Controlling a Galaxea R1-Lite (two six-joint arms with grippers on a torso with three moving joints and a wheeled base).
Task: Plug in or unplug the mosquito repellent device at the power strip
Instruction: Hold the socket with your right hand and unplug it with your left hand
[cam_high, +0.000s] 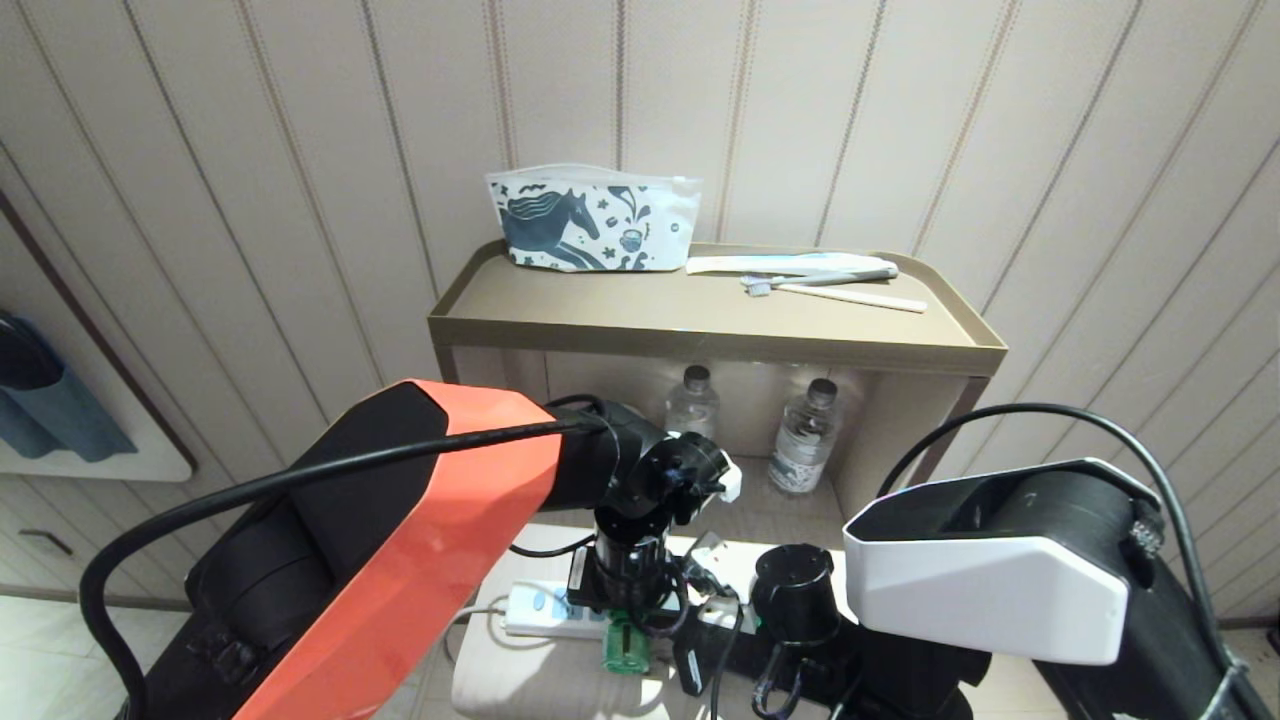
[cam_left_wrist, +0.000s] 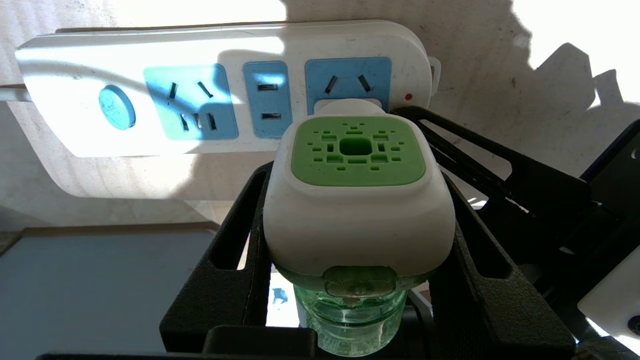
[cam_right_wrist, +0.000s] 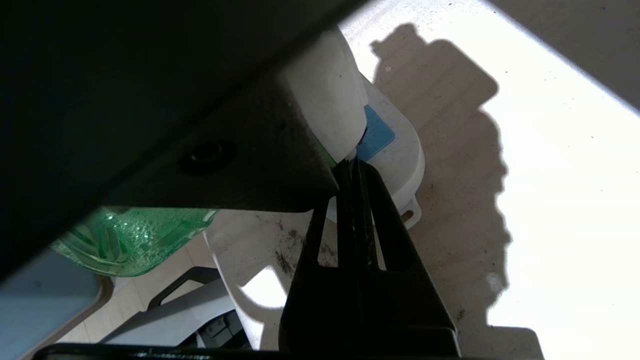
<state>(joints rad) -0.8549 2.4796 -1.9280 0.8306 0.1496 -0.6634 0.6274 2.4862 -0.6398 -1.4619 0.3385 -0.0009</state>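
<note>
- Below the two-tier shelf (cam_high: 700, 335), on a low pale surface, the power strip (cam_left_wrist: 150, 110) is lying flat, socket faces up, with its blue round button (cam_left_wrist: 116, 107) at the cable end.
- Mosquito repellent device (cam_left_wrist: 357, 200) is sitting at the end socket farthest from the button, plug end against the light blue face; whether the pins are fully seated is not readable. Its green liquid bottle (cam_left_wrist: 350, 320) is pointing away from the strip.
- Left end effector (cam_left_wrist: 357, 220) is reaching down over the strip and gripping the device, one black finger (cam_left_wrist: 235, 260) pressing each side of the white body.
- Right end effector (cam_right_wrist: 352, 172) is sitting low just beside the device, its two black fingers pressed together with nothing between them, tips close to the strip's end.
- Two clear water bottles (cam_high: 805, 435) are standing on the lower shelf behind the strip.
- Patterned pouch (cam_high: 590, 220) and toothbrushes (cam_high: 830, 285) are lying on the shelf top.
</note>
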